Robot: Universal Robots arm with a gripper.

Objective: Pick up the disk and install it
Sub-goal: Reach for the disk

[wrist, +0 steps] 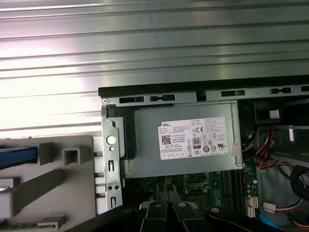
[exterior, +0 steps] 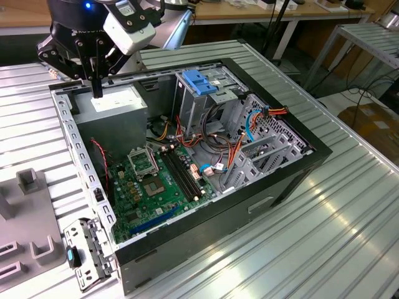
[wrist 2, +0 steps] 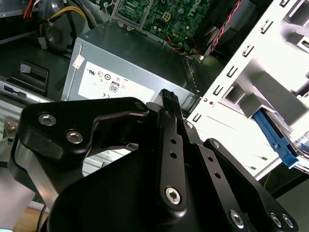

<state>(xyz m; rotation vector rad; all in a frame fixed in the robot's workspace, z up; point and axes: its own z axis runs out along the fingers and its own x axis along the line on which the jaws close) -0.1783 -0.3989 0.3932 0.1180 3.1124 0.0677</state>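
1. The gripper [exterior: 96,93] hung over 1 corner of the open computer case [exterior: 206,230], fingers pointing down. Jaws were pressed together, with nothing pinched between them.
2. Directly beneath the jaws lay the grey power supply [exterior: 115,106], white sticker facing up. The tips stood over its edge nearest the chassis wall. I could not tell whether they touched it or stood just clear of it.
3. Just beside the jaws ran the slotted chassis wall [wrist: 111,159], bright metal, upright.
4. Past that wall from the jaws, outside the case, sat a grey fixture [wrist: 72,154]. The disk [wrist: 17,157] rested in it, showing in the first wrist view as 1 blue rail edge. In the second wrist view the disk [wrist 2: 274,137] showed its blue rail again beyond the wall. It was apart from the jaws, ungripped, and not in the case.
5. Farther from the jaws, beyond the power supply, lay the green motherboard [exterior: 149,187], with orange and red cables [exterior: 234,152] over its far side.
6. Well apart from the jaws, across the case, stood the metal drive cage [exterior: 199,103] with its blue latch [exterior: 198,81] on top.
7. Farthest out, the ribbed metal table [exterior: 324,237] carried the case.
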